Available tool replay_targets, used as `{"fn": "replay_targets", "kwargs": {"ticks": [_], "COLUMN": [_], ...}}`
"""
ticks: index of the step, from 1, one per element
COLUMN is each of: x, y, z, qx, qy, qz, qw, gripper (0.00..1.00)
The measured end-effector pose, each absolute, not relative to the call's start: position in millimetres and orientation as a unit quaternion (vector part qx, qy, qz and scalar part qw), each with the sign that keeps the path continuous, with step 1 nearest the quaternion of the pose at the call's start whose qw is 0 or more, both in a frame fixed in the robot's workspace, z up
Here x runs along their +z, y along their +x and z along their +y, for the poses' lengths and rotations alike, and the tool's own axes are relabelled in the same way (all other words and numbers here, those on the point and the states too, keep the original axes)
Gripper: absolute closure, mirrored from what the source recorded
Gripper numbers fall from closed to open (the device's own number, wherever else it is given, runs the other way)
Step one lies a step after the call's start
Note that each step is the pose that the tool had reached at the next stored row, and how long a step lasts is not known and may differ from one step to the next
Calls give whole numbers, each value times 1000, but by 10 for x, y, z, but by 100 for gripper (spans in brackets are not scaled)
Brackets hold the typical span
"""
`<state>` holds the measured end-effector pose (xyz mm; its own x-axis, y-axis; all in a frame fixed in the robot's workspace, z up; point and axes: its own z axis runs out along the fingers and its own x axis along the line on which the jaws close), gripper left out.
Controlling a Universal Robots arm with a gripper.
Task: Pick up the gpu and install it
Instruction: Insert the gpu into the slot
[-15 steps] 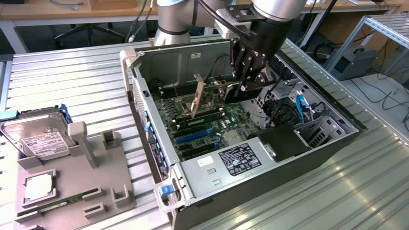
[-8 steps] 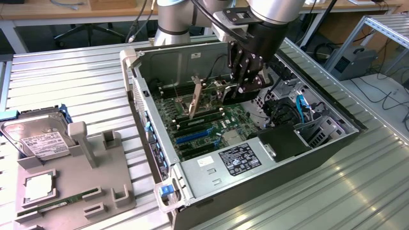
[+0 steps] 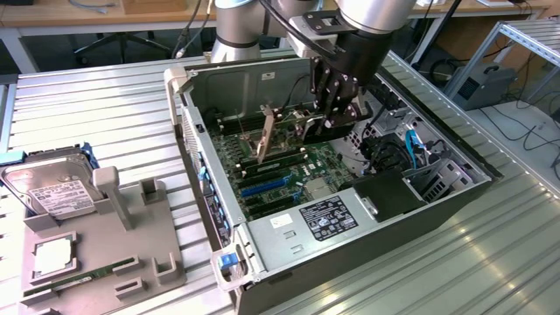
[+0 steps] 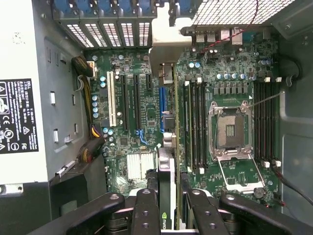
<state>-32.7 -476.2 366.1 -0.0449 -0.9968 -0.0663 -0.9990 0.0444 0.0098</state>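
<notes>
The gpu point(image 3: 287, 129) stands on edge inside the open computer case point(image 3: 289, 249), over the motherboard point(image 3: 302, 172), its silver bracket point(image 3: 261, 139) toward the case's rear wall. My gripper point(image 3: 328, 117) reaches down into the case and is shut on the card's upper edge. In the wrist view the gpu point(image 4: 167, 152) runs edge-on between my black fingers point(image 4: 145, 210), and my gripper point(image 4: 168, 208) clamps it from both sides. The card lines up with the blue slot point(image 4: 163, 110). I cannot tell whether it touches the slot.
A power supply point(image 3: 328, 220) fills the case's near end. Cables point(image 3: 410, 147) crowd the exterior view's right of the case. An empty processor socket point(image 4: 230, 129) and memory slots point(image 4: 195, 122) flank the card. Outside, a grey holder point(image 3: 114, 262) carries a hard drive point(image 3: 52, 190) and a RAM stick point(image 3: 65, 281).
</notes>
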Motion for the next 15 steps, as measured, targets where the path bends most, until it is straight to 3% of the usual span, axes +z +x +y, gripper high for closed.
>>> {"fn": "replay_targets", "kwargs": {"ticks": [15], "x": [3364], "y": [-612], "z": [-4763], "qx": [25], "qy": [-691], "qz": [722], "qw": [22], "gripper": [73]}}
